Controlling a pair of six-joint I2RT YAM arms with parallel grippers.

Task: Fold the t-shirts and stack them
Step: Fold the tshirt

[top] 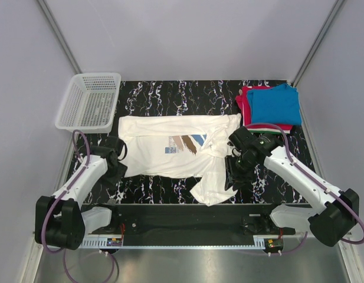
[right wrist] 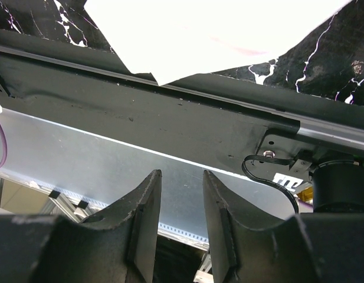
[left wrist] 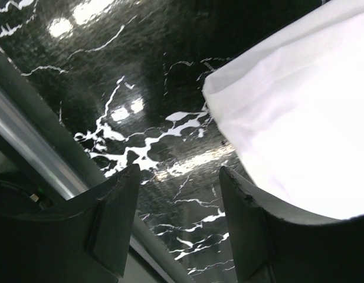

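The left gripper point(left wrist: 179, 177), fingers apart and empty, hangs just beside the left edge of the white t-shirt point(top: 170, 147), which is spread mid-bench. The right gripper point(right wrist: 182, 177), fingers narrowly apart and empty, is at that shirt's rumpled right side, toward the near edge. A blue t-shirt point(top: 277, 103) lies on a red t-shirt point(top: 245, 100) at the far right corner.

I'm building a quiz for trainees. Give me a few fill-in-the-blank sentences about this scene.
The blue t-shirt lies ___ the red t-shirt.
The basket stands at the far ___ corner of the table.
The left gripper and right gripper each grip ___.
Missing words: on top of; left; nothing.
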